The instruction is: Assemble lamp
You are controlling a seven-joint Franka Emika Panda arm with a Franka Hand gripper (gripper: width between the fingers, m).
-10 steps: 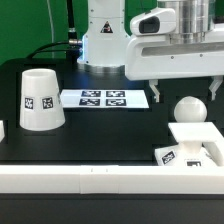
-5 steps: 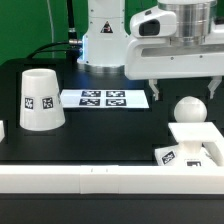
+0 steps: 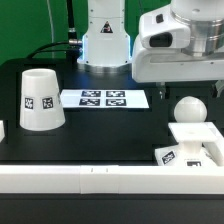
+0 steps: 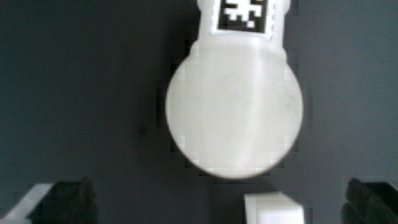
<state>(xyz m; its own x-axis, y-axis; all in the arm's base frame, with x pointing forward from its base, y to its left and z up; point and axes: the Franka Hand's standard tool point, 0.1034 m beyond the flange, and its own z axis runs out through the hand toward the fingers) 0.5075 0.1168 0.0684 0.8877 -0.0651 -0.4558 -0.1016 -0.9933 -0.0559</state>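
Note:
The white round-headed bulb (image 3: 187, 110) lies on the table behind the flat square base (image 3: 196, 146) at the exterior view's right; the base carries a tag on its front. My gripper (image 3: 184, 90) hangs just above the bulb, open and empty, with one finger on each side of the bulb's head and apart from it. In the wrist view the bulb (image 4: 233, 108) fills the middle, and the dark fingertips (image 4: 63, 202) show at both lower corners, wide apart. The tapered shade (image 3: 40, 98) stands mouth down at the exterior view's left, with a tag on its side.
The marker board (image 3: 103, 98) lies flat on the black table behind the middle. A white rail (image 3: 100, 180) runs along the front edge. The arm's white pedestal (image 3: 105, 40) stands at the back.
The gripper has shifted toward the exterior view's right, still open over the bulb. The bulb, base and shade have not moved.

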